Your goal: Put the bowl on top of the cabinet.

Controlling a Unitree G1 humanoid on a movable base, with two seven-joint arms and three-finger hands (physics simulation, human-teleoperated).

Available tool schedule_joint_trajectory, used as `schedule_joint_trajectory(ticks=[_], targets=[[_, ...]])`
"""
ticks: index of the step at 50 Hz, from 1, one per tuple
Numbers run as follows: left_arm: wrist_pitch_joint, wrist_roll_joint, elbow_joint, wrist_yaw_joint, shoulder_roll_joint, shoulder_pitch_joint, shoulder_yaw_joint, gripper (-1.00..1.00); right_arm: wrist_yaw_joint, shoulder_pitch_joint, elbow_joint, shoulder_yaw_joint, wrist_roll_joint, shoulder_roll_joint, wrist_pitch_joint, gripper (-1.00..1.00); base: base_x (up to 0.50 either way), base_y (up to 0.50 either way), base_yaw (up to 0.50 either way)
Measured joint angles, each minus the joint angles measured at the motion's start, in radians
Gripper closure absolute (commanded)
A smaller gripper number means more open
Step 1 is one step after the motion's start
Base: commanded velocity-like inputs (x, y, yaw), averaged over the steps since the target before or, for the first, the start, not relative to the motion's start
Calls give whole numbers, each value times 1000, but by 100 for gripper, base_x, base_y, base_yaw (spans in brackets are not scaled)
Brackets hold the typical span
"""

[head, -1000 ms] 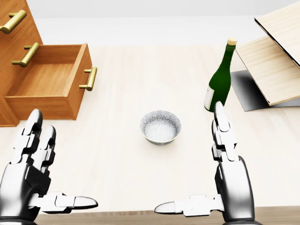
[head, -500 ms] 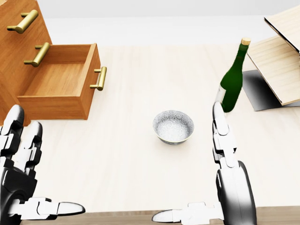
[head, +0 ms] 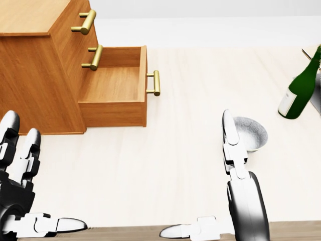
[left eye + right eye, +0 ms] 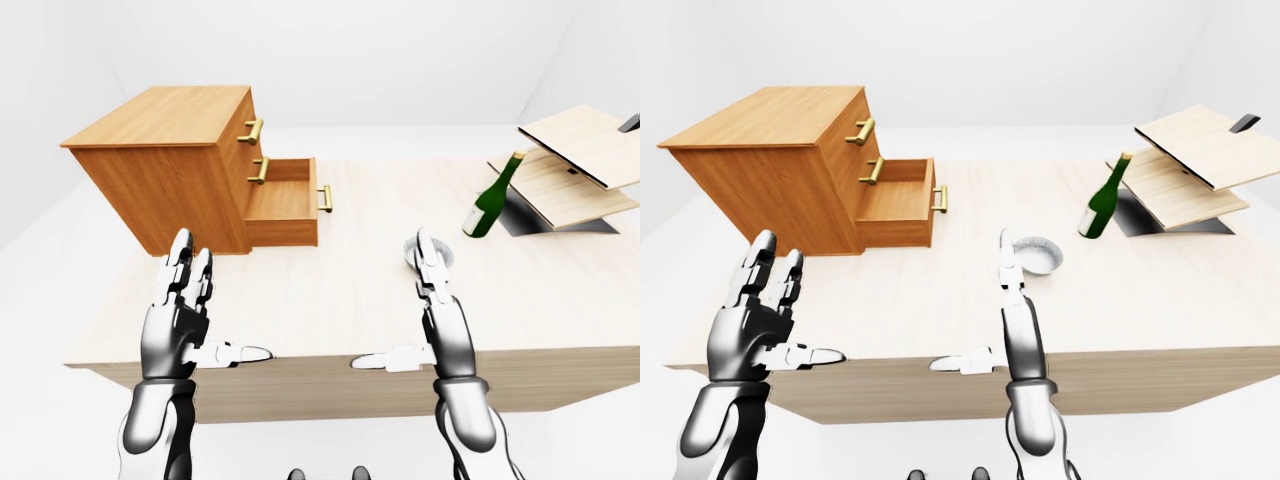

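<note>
a pale wooden table (image 4: 940, 290) fills the middle of a bare white room, with white walls and a light floor on every side. both hands hang over the table's edge at the bottom of the eye views. the left hand (image 4: 750, 320) is spread, fingers straight up and thumb pointing inward, and it grasps nothing. the right hand (image 4: 1018, 320) is flat and released in the same way, with its thumb turned toward the left hand.

the bowl (image 3: 253, 133), grey and speckled, sits upright on the table right of its middle. in the head view the right hand's fingertips (image 3: 228, 120) overlap its left rim, and i cannot tell whether they touch it.

the cabinet (image 4: 770, 170) stands by the table's left edge, toward the corner at the top of the view. it has brass handles (image 3: 85, 22), and its lower drawer (image 3: 113, 85) is pulled out. a green bottle (image 4: 1100, 210) stands upright toward the right edge, well apart from the bowl. beside it, tilted wooden boards (image 4: 1185, 165) are stacked at the right edge.
</note>
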State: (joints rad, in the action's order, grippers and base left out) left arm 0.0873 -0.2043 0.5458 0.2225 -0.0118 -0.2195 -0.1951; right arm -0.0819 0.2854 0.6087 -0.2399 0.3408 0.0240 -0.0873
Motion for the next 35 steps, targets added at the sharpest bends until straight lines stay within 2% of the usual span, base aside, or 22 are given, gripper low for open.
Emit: schedule_joint_trajectory(ticks=[10, 23, 35], targets=[[0, -1, 2, 2, 0, -2, -2, -100, 1, -8, -11, 4, -2, -3, 0, -100, 0, 50, 0], [0, -3, 6, 3, -2, -1, -7, -100, 0, -17, -8, 16, -42, -14, 0, -100, 0, 0, 0], [0, -5, 7, 6, -1, -2, -7, -100, 11, -14, -12, 1, -52, -7, 0, -100, 47, 0, 0]])
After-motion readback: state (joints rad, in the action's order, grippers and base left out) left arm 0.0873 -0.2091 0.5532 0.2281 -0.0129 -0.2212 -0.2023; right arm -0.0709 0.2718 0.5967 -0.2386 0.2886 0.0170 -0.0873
